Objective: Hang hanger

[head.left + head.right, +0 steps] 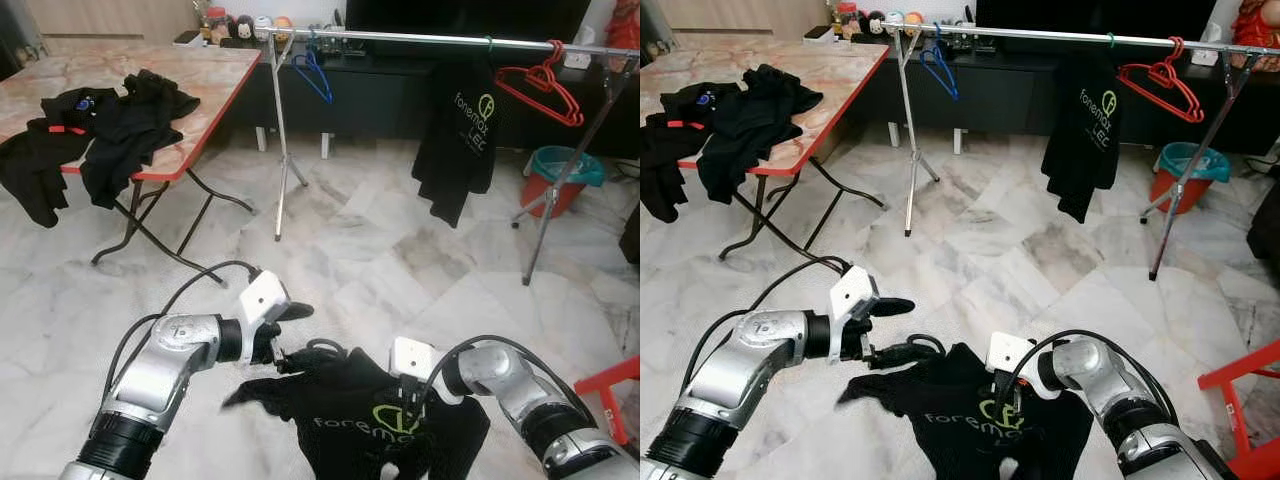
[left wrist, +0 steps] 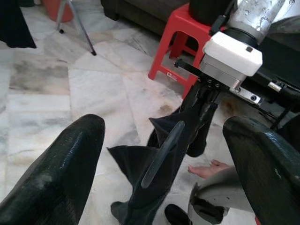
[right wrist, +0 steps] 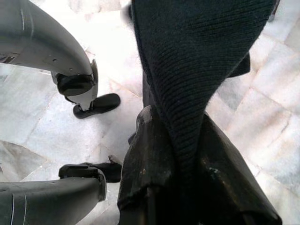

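Open marble floor [image 1: 360,240] lay between my arms and the clothes rail [image 1: 400,38], giving me clear passage forward. On the rail, bare bar stood free between the blue hanger [image 1: 312,72] and the hung black shirt [image 1: 458,140]; red hangers [image 1: 545,85] occupied the stretch to the right. The rail's legs [image 1: 278,150] splayed onto the floor. The table [image 1: 180,90], draped with dark clothes [image 1: 95,130], blocked my left; a red stool [image 1: 615,395] stood near my right arm.

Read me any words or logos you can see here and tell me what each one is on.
"foremax": black shirt hanging on the rail; the letters beneath it read "LEC".
"forema", partly hidden: black shirt held up in the right gripper.
Nothing else is legible.
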Motion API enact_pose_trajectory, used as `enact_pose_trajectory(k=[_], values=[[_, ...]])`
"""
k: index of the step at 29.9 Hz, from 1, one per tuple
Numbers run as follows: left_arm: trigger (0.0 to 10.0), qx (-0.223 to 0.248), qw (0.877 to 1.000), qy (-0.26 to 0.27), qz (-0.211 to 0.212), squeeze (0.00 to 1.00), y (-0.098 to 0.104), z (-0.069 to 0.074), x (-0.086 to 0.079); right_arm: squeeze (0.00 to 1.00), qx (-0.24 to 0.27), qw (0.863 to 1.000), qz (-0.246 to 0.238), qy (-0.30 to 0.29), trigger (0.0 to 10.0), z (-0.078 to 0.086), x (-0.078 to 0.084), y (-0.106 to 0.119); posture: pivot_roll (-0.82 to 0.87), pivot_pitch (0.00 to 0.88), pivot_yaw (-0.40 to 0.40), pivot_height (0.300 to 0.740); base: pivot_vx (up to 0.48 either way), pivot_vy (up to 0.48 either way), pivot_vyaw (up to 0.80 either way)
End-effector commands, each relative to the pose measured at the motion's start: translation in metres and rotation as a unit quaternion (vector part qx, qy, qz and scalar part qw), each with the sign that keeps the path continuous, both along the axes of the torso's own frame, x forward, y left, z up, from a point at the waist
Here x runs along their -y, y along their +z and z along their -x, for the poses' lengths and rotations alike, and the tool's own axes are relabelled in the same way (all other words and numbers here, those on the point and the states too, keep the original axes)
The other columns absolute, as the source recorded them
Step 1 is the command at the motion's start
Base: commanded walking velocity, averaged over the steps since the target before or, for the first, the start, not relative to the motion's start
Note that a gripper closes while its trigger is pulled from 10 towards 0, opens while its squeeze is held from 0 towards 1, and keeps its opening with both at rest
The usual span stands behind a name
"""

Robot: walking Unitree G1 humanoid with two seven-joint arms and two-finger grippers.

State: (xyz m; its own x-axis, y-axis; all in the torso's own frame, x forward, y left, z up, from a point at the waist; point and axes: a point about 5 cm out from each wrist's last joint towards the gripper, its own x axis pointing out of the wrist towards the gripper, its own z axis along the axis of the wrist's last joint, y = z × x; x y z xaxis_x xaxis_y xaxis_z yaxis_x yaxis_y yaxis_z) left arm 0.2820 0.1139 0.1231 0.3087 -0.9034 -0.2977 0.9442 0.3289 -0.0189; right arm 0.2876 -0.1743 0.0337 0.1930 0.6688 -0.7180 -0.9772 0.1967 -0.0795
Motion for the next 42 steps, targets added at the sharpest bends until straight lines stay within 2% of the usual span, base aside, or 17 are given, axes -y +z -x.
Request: enact_pose_trajectory(k=[1,13,25,26,27,28,29,30,31,33,35,37,38,41,42], values=[[10.0,0.002,1.0,-0.016,-0.005,0.0,0.003,0.002,0.004,0.0,0.02,1.0,-0.018,0.012,10.0,-0.005,-0.006,0.009,0.04,0.0,-0.016,0.74,0.0,0.0,0.0],[10.0,-0.013,0.999,-0.031,-0.015,0.0,-0.001,0.005,0.007,0.0,0.029,0.999,-0.026,0.019,10.0,-0.008,-0.009,0.012,0.03,0.0,-0.015,0.74,0.0,0.0,0.0],[10.0,-0.022,1.0,-0.019,0.003,0.0,0.001,0.001,0.009,0.0,0.03,0.998,-0.046,0.036,10.0,-0.008,-0.018,0.016,0.03,0.0,-0.016,0.74,0.0,0.0,0.0],[8.5,-0.023,1.0,-0.018,0.003,0.0,0.001,0.001,0.008,0.0,0.031,0.998,-0.047,0.037,10.0,-0.008,-0.018,0.017,0.03,0.0,-0.018,0.74,0.0,0.0,0.0],[5.6,-0.027,0.999,-0.019,0.002,0.0,0.001,0.001,0.008,0.0,0.033,0.998,-0.047,0.037,10.0,-0.009,-0.017,0.018,0.03,0.0,-0.018,0.74,0.0,0.0,0.0],[5.6,-0.027,0.999,-0.019,0.002,0.0,0.001,0.001,0.008,0.0,0.033,0.998,-0.047,0.037,10.0,-0.009,-0.017,0.018,0.03,0.0,-0.018,0.74,0.0,0.0,0.0],[1.8,-0.028,0.999,-0.019,0.001,0.0,0.0,0.001,0.007,0.0,0.034,0.998,-0.047,0.037,10.0,-0.009,-0.017,0.018,0.03,0.0,-0.018,0.74,0.0,0.0,0.0],[1.8,-0.028,0.999,-0.019,0.001,0.0,0.0,0.001,0.007,0.0,0.034,0.998,-0.047,0.036,10.0,-0.01,-0.017,0.019,0.03,0.0,-0.018,0.74,0.0,0.0,0.0],[1.3,-0.029,0.999,-0.019,-0.001,0.0,0.0,0.002,0.006,0.0,0.037,0.998,-0.049,0.033,10.0,-0.011,-0.016,0.02,0.04,0.0,-0.019,0.74,0.0,0.0,0.0],[1.6,-0.03,0.999,-0.018,-0.002,0.0,0.0,0.002,0.006,0.0,0.038,0.998,-0.049,0.031,10.0,-0.011,-0.016,0.021,0.04,0.0,-0.019,0.74,0.0,0.0,0.0],[2.5,-0.033,0.999,-0.018,-0.009,0.0,-0.002,0.002,0.004,0.0,0.04,0.998,-0.049,0.03,10.0,-0.012,-0.015,0.022,0.04,0.0,-0.019,0.74,0.0,0.0,0.0],[4.9,-0.033,0.999,-0.016,-0.016,0.0,-0.004,0.002,0.003,0.0,0.043,0.997,-0.05,0.028,10.0,-0.013,-0.015,0.023,0.04,0.0,-0.019,0.74,0.0,0.0,0.0],[8.6,-0.033,0.999,-0.015,-0.018,0.0,-0.004,0.002,0.003,0.0,0.044,0.997,-0.05,0.027,10.0,-0.014,-0.014,0.024,0.04,0.0,-0.019,0.74,0.0,0.0,0.0],[9.0,-0.034,0.999,-0.012,-0.015,0.0,-0.004,0.001,0.003,0.0,0.045,0.997,-0.051,0.027,10.0,-0.014,-0.014,0.025,0.03,0.0,-0.02,0.74,0.0,0.0,0.0],[8.0,-0.035,0.999,-0.012,-0.014,0.0,-0.004,0.001,0.003,0.0,0.046,0.997,-0.05,0.028,10.0,-0.015,-0.014,0.025,0.03,0.0,-0.02,0.74,0.0,0.0,0.0]])
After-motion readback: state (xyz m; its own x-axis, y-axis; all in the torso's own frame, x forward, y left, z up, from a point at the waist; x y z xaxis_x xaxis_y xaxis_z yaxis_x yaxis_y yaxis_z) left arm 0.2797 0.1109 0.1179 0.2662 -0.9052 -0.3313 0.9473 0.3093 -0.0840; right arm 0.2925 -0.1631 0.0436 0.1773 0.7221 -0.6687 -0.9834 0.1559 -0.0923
